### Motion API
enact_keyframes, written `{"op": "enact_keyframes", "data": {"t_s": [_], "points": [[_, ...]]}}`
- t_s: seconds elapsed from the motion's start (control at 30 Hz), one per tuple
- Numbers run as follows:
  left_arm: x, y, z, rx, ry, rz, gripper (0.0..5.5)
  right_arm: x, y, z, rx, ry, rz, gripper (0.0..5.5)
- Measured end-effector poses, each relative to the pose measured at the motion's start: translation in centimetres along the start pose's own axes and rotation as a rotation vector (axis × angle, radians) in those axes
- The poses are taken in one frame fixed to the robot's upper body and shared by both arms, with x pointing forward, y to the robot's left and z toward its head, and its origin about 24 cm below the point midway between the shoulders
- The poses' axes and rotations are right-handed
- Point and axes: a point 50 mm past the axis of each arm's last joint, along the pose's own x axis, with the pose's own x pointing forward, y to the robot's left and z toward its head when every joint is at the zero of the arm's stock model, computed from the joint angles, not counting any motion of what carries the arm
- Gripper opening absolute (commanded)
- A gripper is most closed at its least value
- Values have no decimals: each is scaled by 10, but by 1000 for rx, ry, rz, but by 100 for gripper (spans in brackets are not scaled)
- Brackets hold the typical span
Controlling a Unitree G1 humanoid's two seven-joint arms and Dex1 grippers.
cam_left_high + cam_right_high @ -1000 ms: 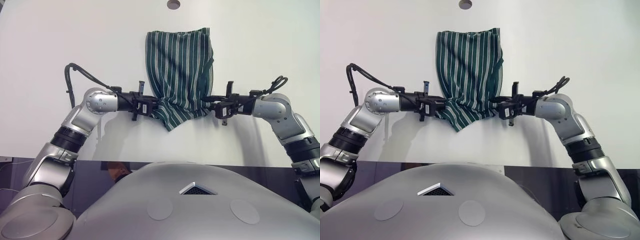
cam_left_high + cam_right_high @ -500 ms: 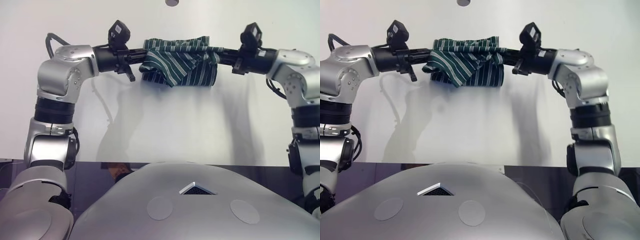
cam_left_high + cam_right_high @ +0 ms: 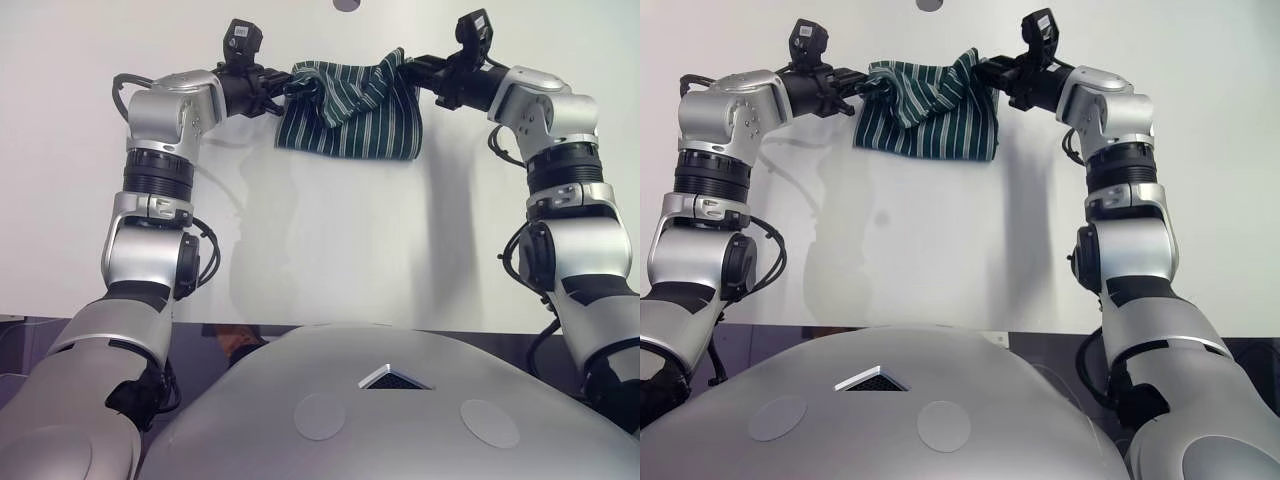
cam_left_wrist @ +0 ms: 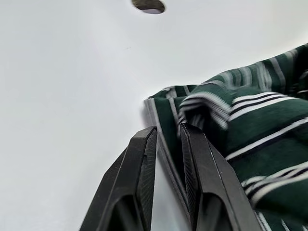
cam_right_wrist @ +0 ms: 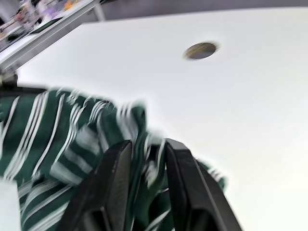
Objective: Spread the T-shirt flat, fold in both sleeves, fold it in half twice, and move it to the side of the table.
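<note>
So my left gripper point(image 3: 284, 91) and right gripper point(image 3: 413, 63) are both part open at the green striped T-shirt point(image 3: 352, 120), one at each top corner. It's bunched up between them at the white table's point(image 3: 320, 260) far end.

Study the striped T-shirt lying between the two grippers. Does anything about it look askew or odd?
Yes. The T-shirt is not flat: it lies bunched and crumpled between the left gripper and the right gripper, each part open at one end of it, and its top edge lies in folds between them.
</note>
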Motion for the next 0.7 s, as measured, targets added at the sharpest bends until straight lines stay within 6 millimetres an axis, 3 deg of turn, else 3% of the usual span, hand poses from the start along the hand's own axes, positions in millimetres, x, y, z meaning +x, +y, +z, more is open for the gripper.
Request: {"op": "enact_keyframes", "data": {"t_s": [0.1, 0.23, 0.33, 0.4, 0.47, 0.57, 0.7], "points": [[-3, 17, -3, -3, -41, 114, 90, -4, -7, -2, 32, -15, -60, 125], [-16, 37, 6, -59, -179, 203, 77, -14, -3, 3, -131, -96, -51, 101], [-32, 11, 23, 103, -330, -58, 29, -21, 35, 7, -269, -171, 209, 45], [-46, -14, 11, 207, -310, -325, 1, -24, 58, 3, -344, -152, 370, 10], [-65, -32, -11, 264, -167, -581, 0, -20, 72, -12, -422, -44, 458, 1], [-61, -38, -34, 331, -15, -624, 0, 0, 77, -34, -419, 35, 465, 1], [-27, -36, -46, 305, 19, -555, 0, 31, 75, -51, -389, 102, 403, 1]]}}
